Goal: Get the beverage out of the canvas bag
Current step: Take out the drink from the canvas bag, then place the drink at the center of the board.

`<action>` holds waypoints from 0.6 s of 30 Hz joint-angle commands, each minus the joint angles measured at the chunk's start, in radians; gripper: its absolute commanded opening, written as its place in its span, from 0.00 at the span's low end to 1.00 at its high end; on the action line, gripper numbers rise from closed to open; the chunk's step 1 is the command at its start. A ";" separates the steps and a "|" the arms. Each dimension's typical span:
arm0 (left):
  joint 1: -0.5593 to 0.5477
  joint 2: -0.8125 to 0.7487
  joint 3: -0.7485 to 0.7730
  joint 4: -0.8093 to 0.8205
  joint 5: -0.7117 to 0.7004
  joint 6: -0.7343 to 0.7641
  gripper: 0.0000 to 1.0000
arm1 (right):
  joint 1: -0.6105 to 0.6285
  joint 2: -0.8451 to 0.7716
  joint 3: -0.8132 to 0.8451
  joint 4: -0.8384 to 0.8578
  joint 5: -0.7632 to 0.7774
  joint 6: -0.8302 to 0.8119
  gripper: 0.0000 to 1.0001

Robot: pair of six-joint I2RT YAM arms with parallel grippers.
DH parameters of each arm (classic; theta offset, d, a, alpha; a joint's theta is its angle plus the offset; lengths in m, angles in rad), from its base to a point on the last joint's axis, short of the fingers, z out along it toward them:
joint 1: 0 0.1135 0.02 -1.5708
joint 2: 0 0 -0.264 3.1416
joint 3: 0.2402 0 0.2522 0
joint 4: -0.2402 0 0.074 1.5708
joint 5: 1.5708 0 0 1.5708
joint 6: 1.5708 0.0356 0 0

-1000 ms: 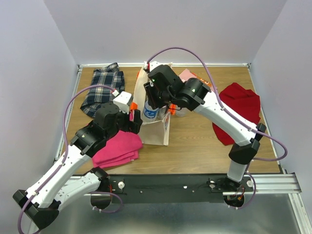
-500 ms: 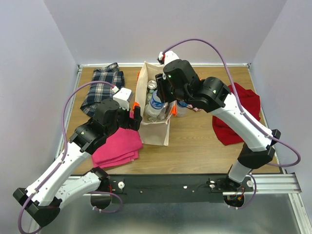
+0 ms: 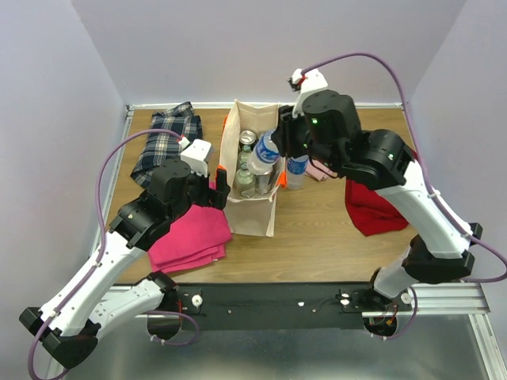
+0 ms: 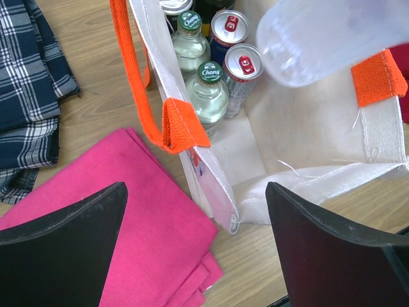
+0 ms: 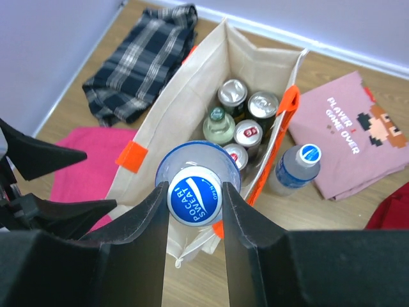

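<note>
Right gripper: pinching the plastic bottle at its neck, just under the blue cap, so the bottle hangs in line with the fingers.
Reason for the grip: judged to suit a tall bottle in a crowded bag, where only the top can be reached.
Bottle position: directly below the right gripper and over the open mouth of the canvas bag. Its base is higher than the cans and the glass bottles. It is lifted but not yet carried aside.
Left gripper: spread wide and holding nothing. The bag's near corner and an orange handle lie below, between the fingers. No contact is visible.
Reason for the left position: probably to steady the soft bag if it rises with the bottle.
Right wrist view alone: looks down the bottle's axis and shows the cap lettering. It also shows a second bottle standing beyond the gripper, just outside the bag, beside a printed shirt.
Left wrist view alone: shows the bottle's clear base apart from the drinks beneath, and the pink cloth under the left finger.
Top view alone: shows both arms flanking the bag on the table, though the finger spacing is hard to read.
Remaining step: judged to be a sideways carry past the rim.
</note>
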 commanded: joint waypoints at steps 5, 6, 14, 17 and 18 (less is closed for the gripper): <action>-0.003 -0.021 0.022 0.013 -0.034 0.011 0.99 | 0.010 -0.113 -0.015 0.193 0.205 -0.031 0.01; -0.003 -0.021 0.023 0.011 -0.035 0.012 0.99 | 0.008 -0.121 -0.024 0.199 0.219 -0.034 0.01; -0.003 -0.015 0.017 0.016 -0.037 0.014 0.99 | 0.008 -0.217 -0.116 0.292 0.340 -0.071 0.01; -0.003 -0.013 0.016 0.017 -0.036 0.014 0.99 | 0.008 -0.217 -0.104 0.285 0.366 -0.083 0.01; -0.003 -0.013 0.016 0.019 -0.035 0.012 0.99 | 0.008 -0.219 -0.102 0.285 0.372 -0.084 0.01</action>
